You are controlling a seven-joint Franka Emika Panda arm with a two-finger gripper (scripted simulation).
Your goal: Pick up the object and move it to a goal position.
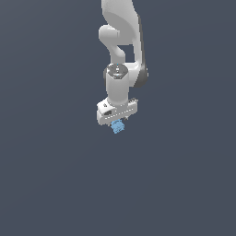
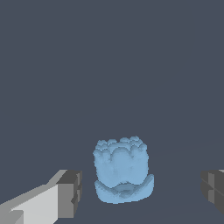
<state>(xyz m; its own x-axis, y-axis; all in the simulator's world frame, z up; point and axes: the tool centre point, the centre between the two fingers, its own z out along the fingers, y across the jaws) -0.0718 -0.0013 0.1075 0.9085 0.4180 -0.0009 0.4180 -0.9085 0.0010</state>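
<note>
The gripper (image 2: pixel 140 192) stands wide open. In the wrist view its two dark grey fingertips (image 2: pixel 70 192) sit far apart, one at each side of the object (image 2: pixel 121 170), with clear stretches of the grey surface between each pad and the object's flanks. Neither pad touches it, and nothing is held. The nearer finger shows a pale white body ending in a dark, blocky pad; the other finger shows only its dark pad at the picture's edge.

The object is a small light-blue lump, built of rounded lobes: a bumpy crown of small knobs on top, a fuller bulge in the middle and a wider curved lip at its base. It lies between the fingers, roughly midway, and is much narrower than the gap between them.

In the exterior view the gripper (image 1: pixel 117 123) points straight down from the white hand bar (image 1: pixel 116 112), and the object (image 1: pixel 118 126) shows just beneath that bar as a small blue shape. Whether the object rests on the surface or sits slightly off it cannot be told from this view.

Above the hand rises the white wrist cylinder (image 1: pixel 117 87) with a grey cap, and beyond it the upper links of the arm (image 1: pixel 123 27) run up out of the frame. All around is the flat dark grey-blue ground (image 1: pixel 55 175).
</note>
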